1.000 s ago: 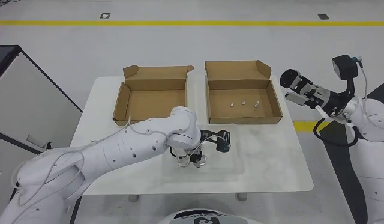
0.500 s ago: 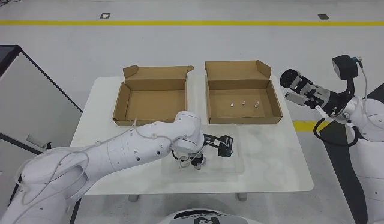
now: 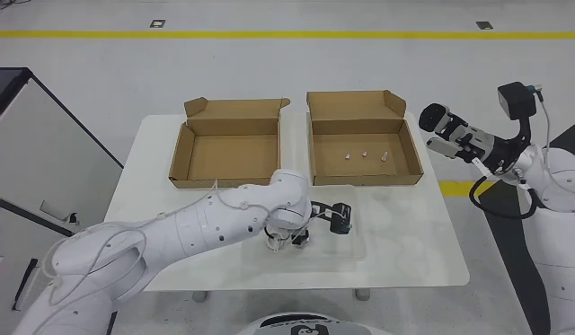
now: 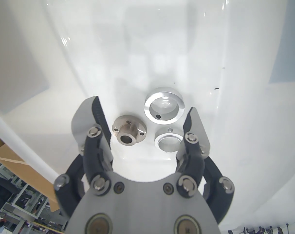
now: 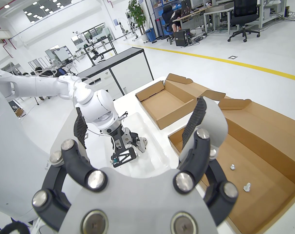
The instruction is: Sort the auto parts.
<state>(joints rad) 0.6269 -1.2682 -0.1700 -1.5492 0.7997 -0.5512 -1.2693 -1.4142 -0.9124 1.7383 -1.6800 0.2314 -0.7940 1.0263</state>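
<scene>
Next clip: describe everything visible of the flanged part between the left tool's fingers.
The flanged part is a warm-toned metal disc with small holes in its rim and a raised collar with a center bore. It lies flat, collar up, in the pale tray, inside the open left tool, close by one finger, ungripped. A large ring and a small ring lie beside it, apart.

1. The left gripper (image 4: 143, 105) sits low in the clear tray (image 3: 358, 248), jaws wide. The flanged hub (image 4: 129, 132) and the small collar (image 4: 168, 142) crowd the gap between them, each just beside a finger.
2. The large ring (image 4: 164, 109) blocks the way ahead.
3. The left cardboard box (image 3: 225, 160) and the right cardboard box (image 3: 400, 160) are open from above. Three bolts (image 3: 365, 154) sit mid-floor in the right one.
4. A table (image 3: 409, 232) strip right of the tray offers passage. The right gripper (image 3: 440, 128) hangs well apart.
</scene>
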